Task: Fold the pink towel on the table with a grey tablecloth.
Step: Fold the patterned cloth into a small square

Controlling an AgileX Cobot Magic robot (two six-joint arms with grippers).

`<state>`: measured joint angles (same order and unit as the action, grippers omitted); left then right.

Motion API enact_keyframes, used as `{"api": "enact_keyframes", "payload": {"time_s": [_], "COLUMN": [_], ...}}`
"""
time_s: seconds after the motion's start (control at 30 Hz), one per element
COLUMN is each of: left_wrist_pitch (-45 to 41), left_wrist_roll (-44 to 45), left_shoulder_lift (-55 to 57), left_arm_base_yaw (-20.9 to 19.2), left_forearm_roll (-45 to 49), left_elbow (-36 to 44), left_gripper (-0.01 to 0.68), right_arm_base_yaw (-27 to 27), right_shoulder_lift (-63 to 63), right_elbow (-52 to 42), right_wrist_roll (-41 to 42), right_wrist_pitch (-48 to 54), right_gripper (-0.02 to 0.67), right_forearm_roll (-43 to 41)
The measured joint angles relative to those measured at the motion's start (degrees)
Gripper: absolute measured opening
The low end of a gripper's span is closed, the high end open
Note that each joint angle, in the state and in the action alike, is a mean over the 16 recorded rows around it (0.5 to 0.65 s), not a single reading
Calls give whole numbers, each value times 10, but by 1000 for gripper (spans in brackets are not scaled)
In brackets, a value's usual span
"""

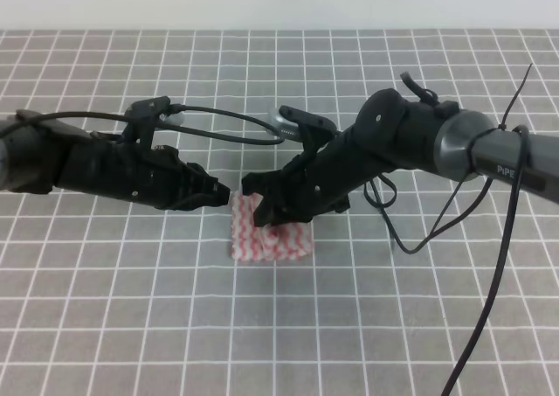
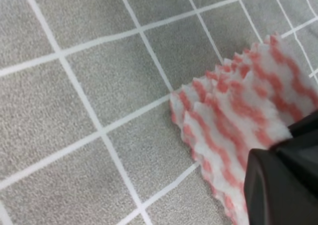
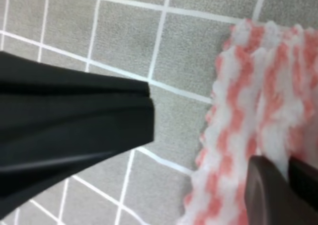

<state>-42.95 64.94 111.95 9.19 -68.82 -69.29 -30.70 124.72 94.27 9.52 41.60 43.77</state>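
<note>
Grey gridded desk carries it all. From the left, the left gripper touches the pink towel's upper left corner, jaws unreadable. Rightward, the right gripper hangs over the same edge, jaws parted, nearer.

The pink towel lies folded, layered, on the table with a grey tablecloth.

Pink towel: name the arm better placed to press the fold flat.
Probably right: the right gripper hangs over the pink towel, one finger on the cloth. The left gripper sits only at its upper-left corner.
</note>
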Motion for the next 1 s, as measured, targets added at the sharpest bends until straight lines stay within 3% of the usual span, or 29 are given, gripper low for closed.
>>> {"api": "enact_keyframes", "payload": {"time_s": [0.27, 0.43, 0.67, 1.0], "left_wrist_pitch": [0, -3, -9, 0], "left_wrist_roll": [0, 0, 0, -12], "left_shoulder_lift": [0, -2, -6, -4], "left_arm_base_yaw": [0, 0, 15, 78], "left_forearm_roll": [-1, -4, -9, 6], "left_elbow": [0, 0, 0, 0], "left_gripper": [-1, -1, -1, -1], "right_arm_base_yaw": [1, 7, 26, 49], "right_shoulder_lift": [-2, -3, -5, -5], "right_elbow": [8, 30, 67, 86], "right_wrist_roll": [1, 2, -1, -22], "right_wrist_pitch": [20, 52, 118, 188], "right_gripper": [209, 254, 148, 0], "right_forearm_roll": [17, 10, -27, -110]}}
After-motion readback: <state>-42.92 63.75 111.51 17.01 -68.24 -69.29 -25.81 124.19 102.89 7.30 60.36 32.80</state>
